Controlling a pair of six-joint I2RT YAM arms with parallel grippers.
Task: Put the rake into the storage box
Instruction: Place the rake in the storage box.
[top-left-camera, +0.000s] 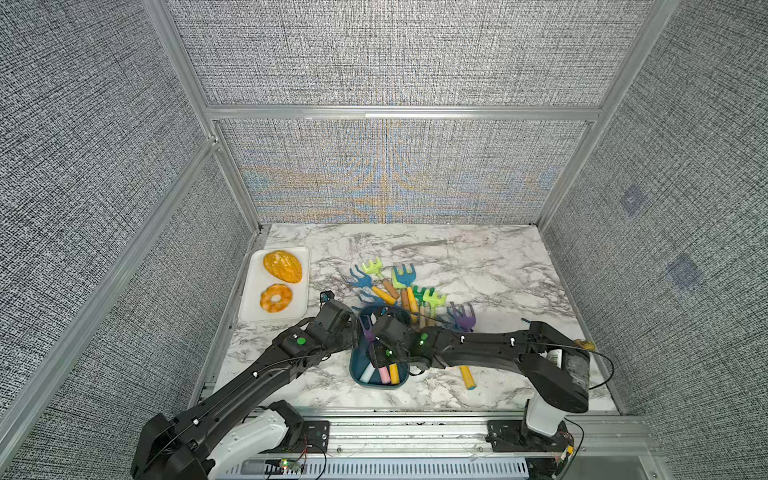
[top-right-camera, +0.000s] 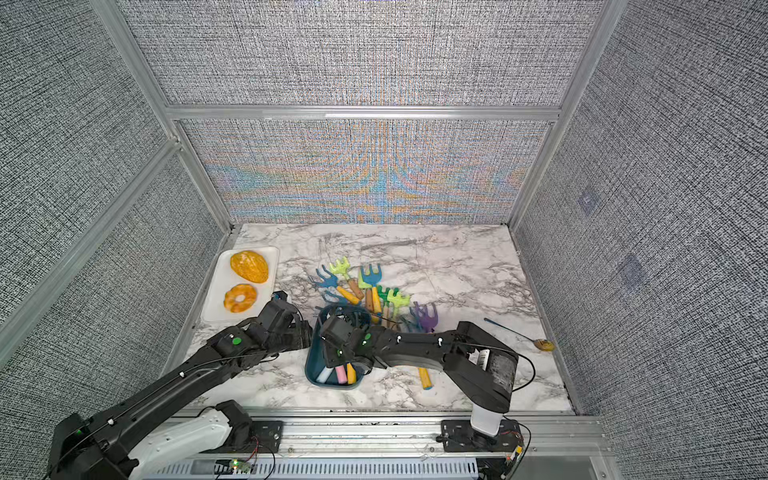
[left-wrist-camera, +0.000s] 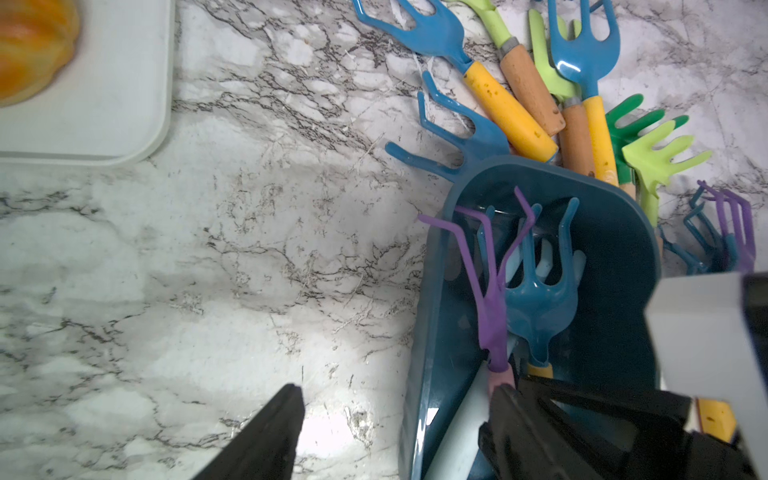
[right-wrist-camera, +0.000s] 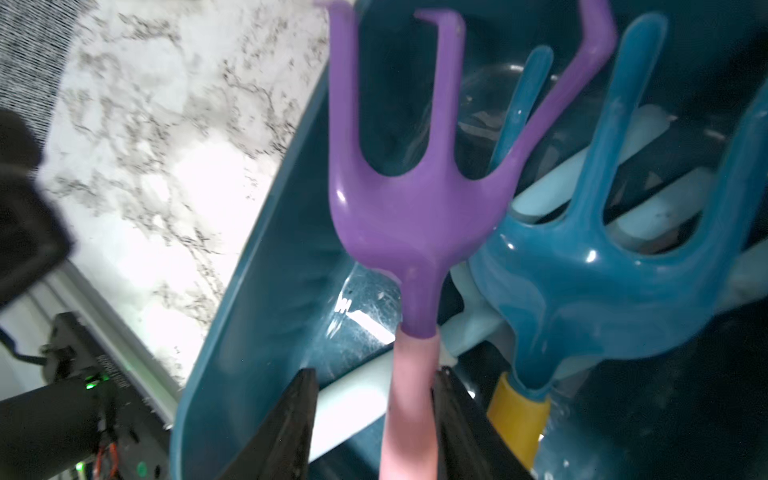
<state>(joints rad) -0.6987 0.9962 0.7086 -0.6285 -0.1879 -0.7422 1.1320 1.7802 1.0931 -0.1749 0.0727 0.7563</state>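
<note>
Though crowded, storage box (left-wrist-camera: 623, 249) with rakes (left-wrist-camera: 540, 307).

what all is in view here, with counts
box: 1, teal, table front middle
purple rake: 1, pink handle, in box
blue rake: 1, yellow handle, in box
pale rake: 1, pale blue, in box
loose rakes: several, mixed colours, piled behind box
lone rake: 1, yellow handle, right of box
tray: 1, white, left side
lump: 1, orange, on tray
ring: 1, orange, on tray
stick: 1, blue, right edge
left tool: 1, black, open, by box
right tool: 1, black, open around purple rake's handle
</note>
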